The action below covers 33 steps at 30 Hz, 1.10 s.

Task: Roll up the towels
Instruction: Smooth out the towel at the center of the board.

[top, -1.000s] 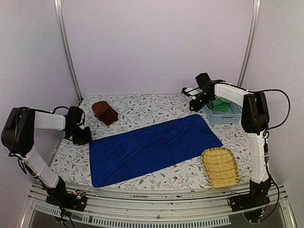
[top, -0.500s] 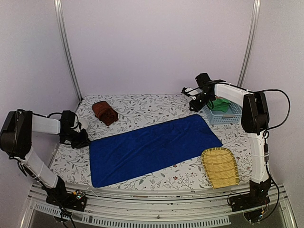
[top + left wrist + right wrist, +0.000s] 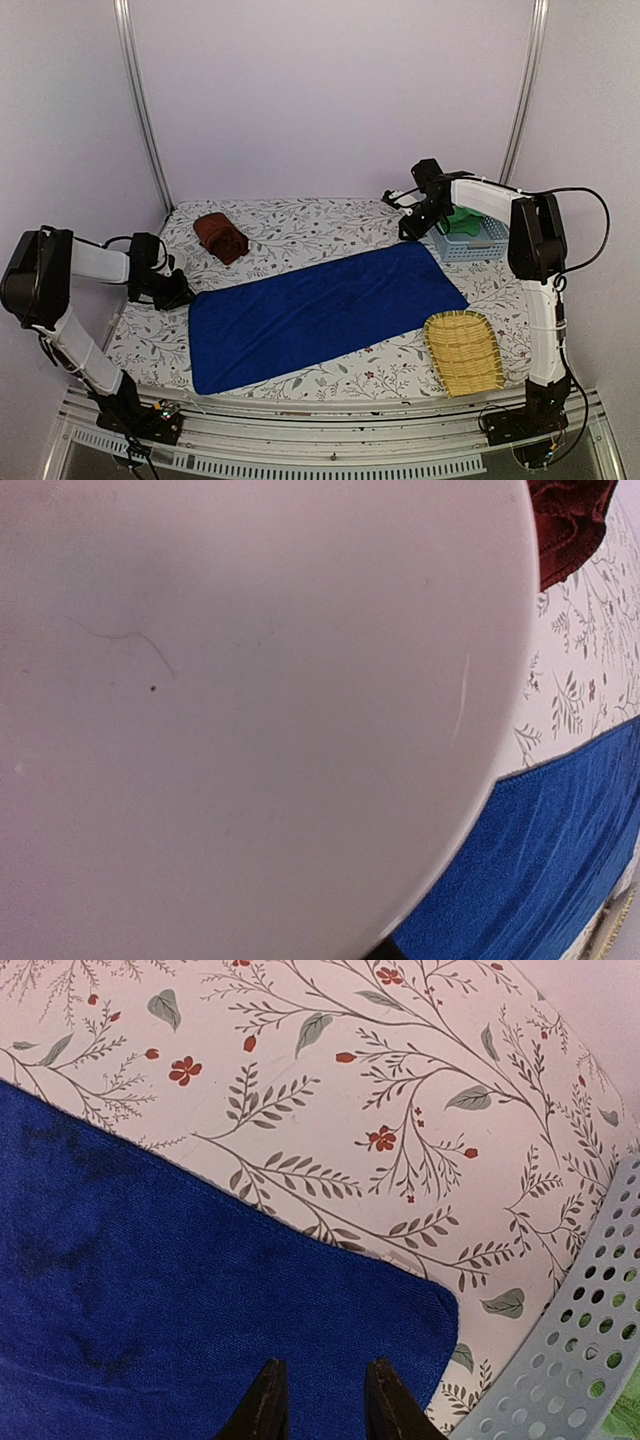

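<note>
The blue towel (image 3: 320, 310) is spread flat across the middle of the desk (image 3: 300, 225). Its long axis runs from the lower left of the top view up toward the upper right. The 2 short ends are therefore found at the left and the right of the frame, 1 facing each arm.

The left hand (image 3: 180, 295) is seen at mid-left, just beside the upper corner of the towel's left short end. Whether that hand is open or closed cannot be told. Most of its wrist view is blotted out by a pale blur, and a strip of blue cloth is shown at the lower right of that frame, with the patterned table top and a corner of the brown towel above it.

The right hand (image 3: 322, 1410) is held over the opposite corner, at the upper right of the cloth. In its wrist view the 2 dark fingertips are parted by a narrow gap with blue towel showing between them, and nothing is gripped.

The brown towel (image 3: 221, 238) is bunched in a bundle at the upper left, apart from the blue one and nearer the left arm.

Each hand is thus placed at 1 end of the long axis. A roll is judged to be best started from a short end and carried along that axis, with the left corner closest to being taken.
</note>
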### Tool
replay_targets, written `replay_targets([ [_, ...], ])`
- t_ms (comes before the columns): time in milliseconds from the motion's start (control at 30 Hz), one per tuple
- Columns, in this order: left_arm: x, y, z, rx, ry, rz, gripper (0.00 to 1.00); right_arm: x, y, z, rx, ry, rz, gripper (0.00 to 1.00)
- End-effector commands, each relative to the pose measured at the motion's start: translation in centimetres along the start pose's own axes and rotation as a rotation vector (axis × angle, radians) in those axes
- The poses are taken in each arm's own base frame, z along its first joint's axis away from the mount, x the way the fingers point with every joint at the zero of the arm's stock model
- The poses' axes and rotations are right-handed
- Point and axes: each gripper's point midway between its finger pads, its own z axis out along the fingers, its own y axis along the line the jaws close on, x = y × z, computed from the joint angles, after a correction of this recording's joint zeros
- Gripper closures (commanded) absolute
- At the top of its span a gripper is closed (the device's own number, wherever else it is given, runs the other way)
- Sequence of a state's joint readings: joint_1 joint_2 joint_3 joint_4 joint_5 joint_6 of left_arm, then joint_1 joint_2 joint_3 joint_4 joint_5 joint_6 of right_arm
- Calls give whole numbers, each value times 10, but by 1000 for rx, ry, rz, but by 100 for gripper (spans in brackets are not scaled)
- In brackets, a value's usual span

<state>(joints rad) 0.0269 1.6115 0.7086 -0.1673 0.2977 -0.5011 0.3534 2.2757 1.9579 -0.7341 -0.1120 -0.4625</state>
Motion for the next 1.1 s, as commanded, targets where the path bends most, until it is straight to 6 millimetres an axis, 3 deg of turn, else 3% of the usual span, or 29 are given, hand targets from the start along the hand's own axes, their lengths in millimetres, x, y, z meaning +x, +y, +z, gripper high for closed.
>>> replay_targets([
  [0, 9, 10, 6, -19, 19, 1, 86, 0, 8, -1, -21, -2, 8, 70],
  [200, 10, 12, 3, -33, 11, 11, 100, 0, 13, 2, -28, 4, 2, 70],
  [300, 2, 12, -8, -57, -29, 17, 100, 0, 14, 2, -28, 5, -1, 70],
  [533, -18, 24, -55, -183, -200, 8, 100, -4, 6, 4, 4, 2, -35, 70],
  [700, -14, 31, -56, -211, -195, -7, 100, -12, 1, 13, 13, -4, -53, 71],
  [767, -10, 34, -51, -222, -172, -7, 100, -6, 0, 33, 12, 19, -61, 71],
  [933, -8, 40, -45, -249, -151, -9, 100, -4, -11, 57, 47, 35, -81, 73],
  [1067, -12, 46, -54, -292, -182, -14, 100, 5, -24, 69, 123, 76, -81, 73],
])
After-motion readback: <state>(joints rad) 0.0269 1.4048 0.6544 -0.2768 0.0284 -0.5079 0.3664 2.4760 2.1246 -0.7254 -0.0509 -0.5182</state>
